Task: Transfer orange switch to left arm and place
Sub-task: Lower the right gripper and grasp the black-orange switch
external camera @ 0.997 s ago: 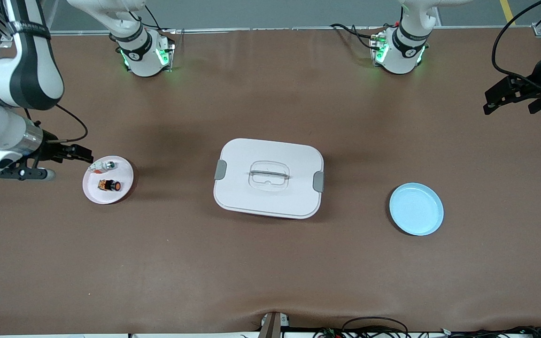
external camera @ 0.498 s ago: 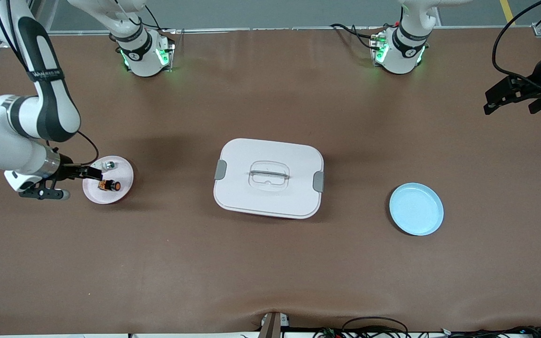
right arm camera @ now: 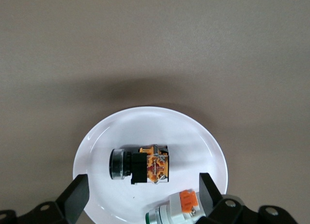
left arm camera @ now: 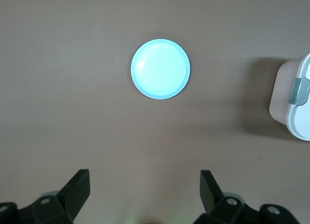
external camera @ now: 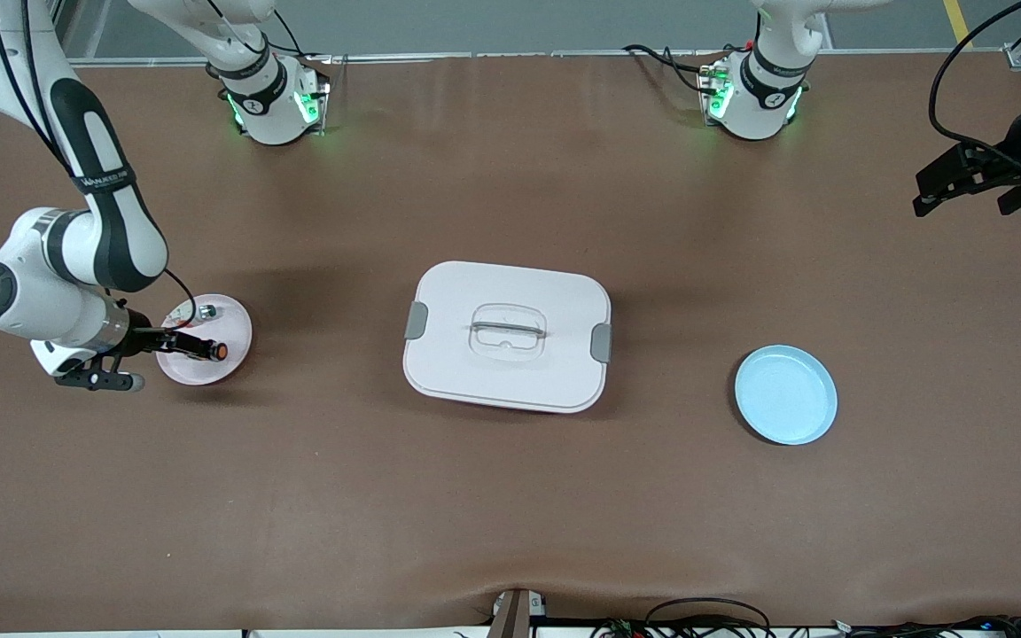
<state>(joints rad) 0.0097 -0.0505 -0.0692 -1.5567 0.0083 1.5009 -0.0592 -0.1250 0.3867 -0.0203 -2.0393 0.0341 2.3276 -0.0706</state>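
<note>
Well, hardly begun: the orange switch (right arm camera: 140, 165) lies untouched on the pink plate (external camera: 236, 321) near the table's right-arm end, the right gripper (external camera: 196, 346) spread wide above it. The left gripper (left arm camera: 144, 192), also spread, waits over its table end; box (external camera: 507, 335) and blue plate (external camera: 785, 394) remain ahead.

Pink plate (external camera: 236, 321), silver-and-white part (external camera: 206, 311), light-blue plate (external camera: 785, 395), brown table (external camera: 510, 496)

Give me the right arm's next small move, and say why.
Probably lower the right gripper straight down around the orange switch and close. Its jaws stand open above the pink plate, the switch lies on its side between them, and a second small part sits close by one finger, so a careful drop matters. The left gripper waits open over its table end, the blue plate ahead of it.
</note>
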